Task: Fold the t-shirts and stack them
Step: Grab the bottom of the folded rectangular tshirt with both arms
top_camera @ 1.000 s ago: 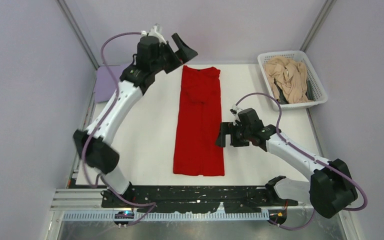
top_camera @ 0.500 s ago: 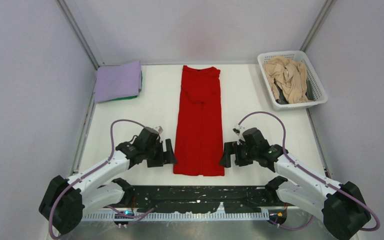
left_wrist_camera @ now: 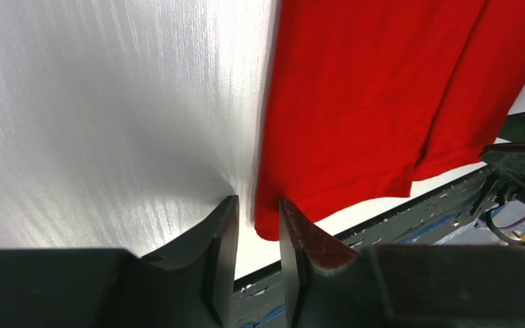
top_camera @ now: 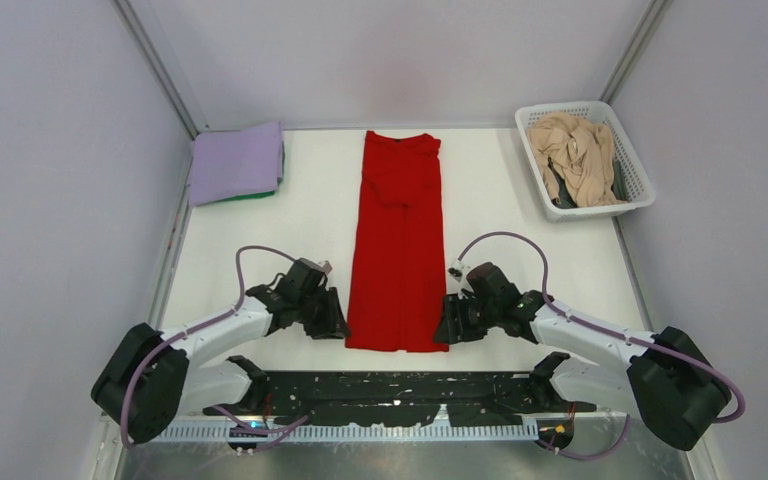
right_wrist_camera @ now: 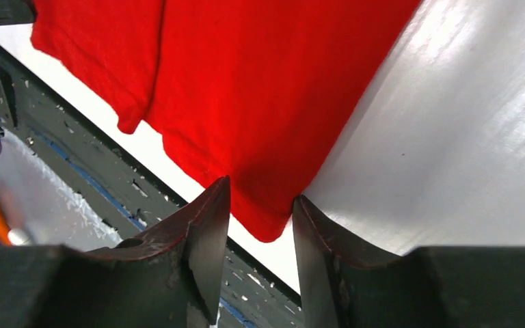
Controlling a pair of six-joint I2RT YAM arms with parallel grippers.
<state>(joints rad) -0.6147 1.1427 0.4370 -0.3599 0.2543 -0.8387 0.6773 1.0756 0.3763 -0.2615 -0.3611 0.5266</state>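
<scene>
The red t-shirt (top_camera: 397, 250) lay flat in the middle of the counter (top_camera: 290, 230). The left claw (top_camera: 341, 325) was at its near left corner, the right claw (top_camera: 446, 330) at the other. Both were spread a little around the cloth.

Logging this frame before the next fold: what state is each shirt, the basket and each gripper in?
red t-shirt: folded to a long strip, lying flat
lavender t-shirt: folded, top of the stack
green t-shirt: underneath the lavender t-shirt, only its edge shows
beige t-shirt: crumpled, unfolded
white lattice basket: upright, holding the beige t-shirt
left gripper: open, at the red t-shirt's near corner
right gripper: open, straddling its other near corner
</scene>
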